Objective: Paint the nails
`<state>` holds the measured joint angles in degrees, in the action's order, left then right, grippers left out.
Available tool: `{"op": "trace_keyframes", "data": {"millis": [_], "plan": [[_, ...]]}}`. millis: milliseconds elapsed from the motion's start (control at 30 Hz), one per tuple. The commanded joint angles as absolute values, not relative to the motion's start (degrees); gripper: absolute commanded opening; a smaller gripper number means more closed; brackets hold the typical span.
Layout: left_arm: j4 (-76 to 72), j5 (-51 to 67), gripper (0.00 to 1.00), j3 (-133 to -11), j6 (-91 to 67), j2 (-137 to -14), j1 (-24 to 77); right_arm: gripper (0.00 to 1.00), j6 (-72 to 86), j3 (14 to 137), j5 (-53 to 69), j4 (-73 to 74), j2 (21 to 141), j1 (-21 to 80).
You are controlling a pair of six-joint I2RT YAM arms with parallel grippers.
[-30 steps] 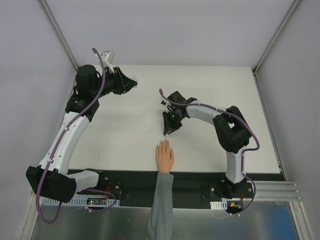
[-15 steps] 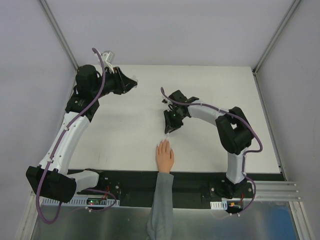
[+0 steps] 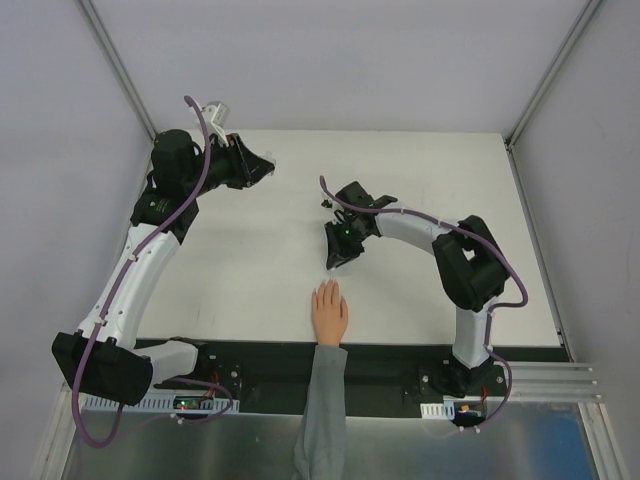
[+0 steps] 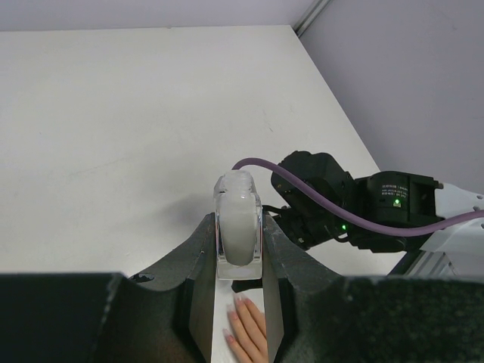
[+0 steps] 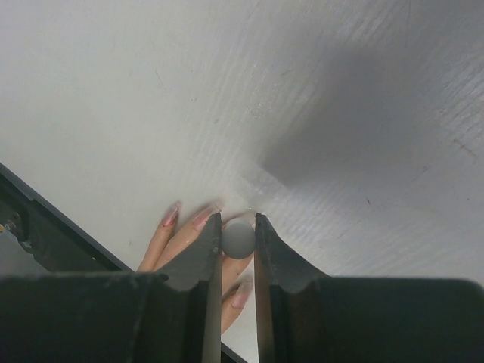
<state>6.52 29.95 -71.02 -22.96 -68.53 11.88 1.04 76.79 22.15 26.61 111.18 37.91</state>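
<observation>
Right gripper point(image 5: 237, 221) pinching small grey round piece point(image 5: 237, 242) — nails point(image 5: 203, 217) just under its tips, mannequin hand point(image 3: 329, 312) pointing at it — left gripper point(image 3: 266, 166), clamping bottle point(image 4: 239, 227), far off

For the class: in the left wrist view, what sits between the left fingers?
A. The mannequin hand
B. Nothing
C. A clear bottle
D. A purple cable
C: the left wrist view shows a clear bottle standing upright, clamped between the left fingers.
</observation>
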Motion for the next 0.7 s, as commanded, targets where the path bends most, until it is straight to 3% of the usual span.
{"op": "trace_keyframes", "data": {"millis": [0, 667], "plan": [[4.7, 31.2, 0.0, -72.2, -22.1, -66.4, 11.2, 0.0, 1.9, 77.8, 22.6, 27.2, 111.7, 38.1], [4.7, 31.6, 0.0, -72.8, -22.4, -67.0, 11.2, 0.0, 1.9, 79.0, 22.3, 26.2, 113.5, 38.0]]}}
